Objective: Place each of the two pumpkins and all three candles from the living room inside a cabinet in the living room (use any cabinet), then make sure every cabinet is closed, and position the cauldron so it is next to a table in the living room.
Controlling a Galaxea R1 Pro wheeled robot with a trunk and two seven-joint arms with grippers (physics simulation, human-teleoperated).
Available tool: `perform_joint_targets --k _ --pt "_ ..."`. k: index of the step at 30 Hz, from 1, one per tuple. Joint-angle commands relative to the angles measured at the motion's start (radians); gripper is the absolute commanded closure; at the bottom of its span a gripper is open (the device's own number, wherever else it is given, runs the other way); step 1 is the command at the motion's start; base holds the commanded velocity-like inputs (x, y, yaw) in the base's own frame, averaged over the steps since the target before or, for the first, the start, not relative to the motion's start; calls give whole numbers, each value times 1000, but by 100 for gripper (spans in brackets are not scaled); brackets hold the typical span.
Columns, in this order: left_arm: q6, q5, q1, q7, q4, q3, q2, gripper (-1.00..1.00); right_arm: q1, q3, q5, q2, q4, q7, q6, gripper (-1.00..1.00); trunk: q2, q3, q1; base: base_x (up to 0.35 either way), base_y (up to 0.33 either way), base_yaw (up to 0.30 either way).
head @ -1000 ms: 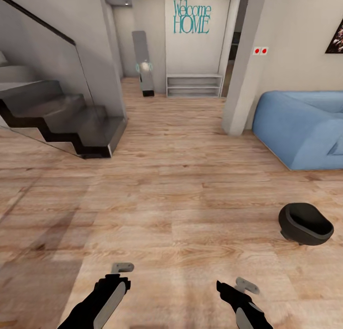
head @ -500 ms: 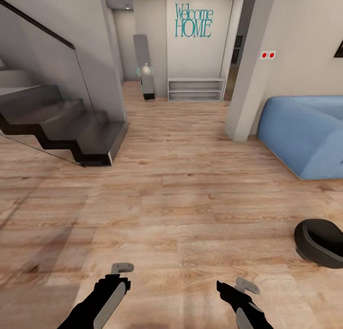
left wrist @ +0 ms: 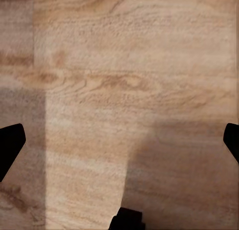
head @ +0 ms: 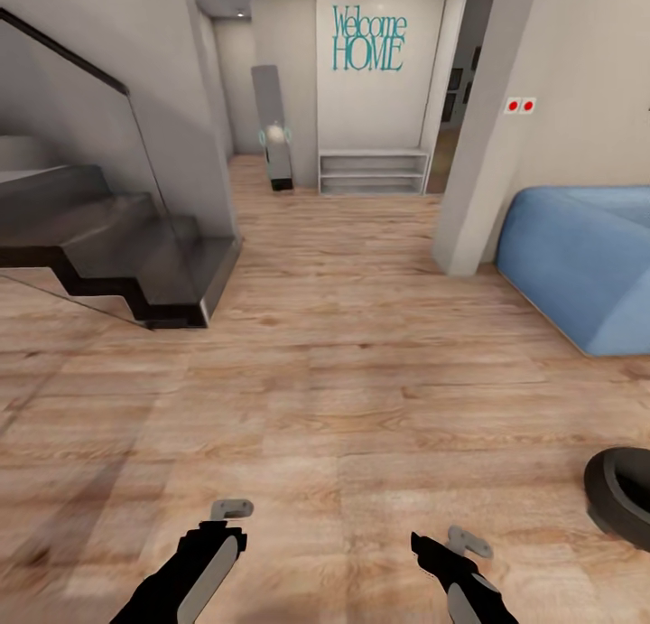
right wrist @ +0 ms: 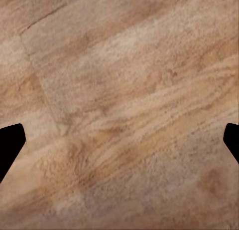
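At the bottom of the head view, the left pincer [head: 231, 508] and right pincer [head: 468, 542] hung over bare wooden floor [head: 343, 380], both spread wide and empty in the wrist views. At the lower right edge sat the black cauldron [head: 623, 502], partly cut off. Farther back stood dark stairs [head: 135, 245] at left, a blue sofa [head: 578, 263] at right. The robot seemed in transit; next it likely needs to find pumpkins or candles.

Left gripper [head: 232, 507]: held low and forward, jaws spread wide.
Right gripper [head: 468, 542]: held low, angled outward, jaws spread wide.
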Motion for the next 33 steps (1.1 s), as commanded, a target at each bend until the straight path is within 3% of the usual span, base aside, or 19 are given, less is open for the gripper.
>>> perform_joint_targets --k 1,33 --pt "1 7 -1 10 -1 -5 1 -100 0 3 -7 -1 -2 -8 4 -100 0 -1 0 332 1 -91" --pt "1 -23 -1 9 19 -4 -11 -100 -1 -2 -7 -1 -1 -8 4 -100 0 -1 0 322 43 -266"
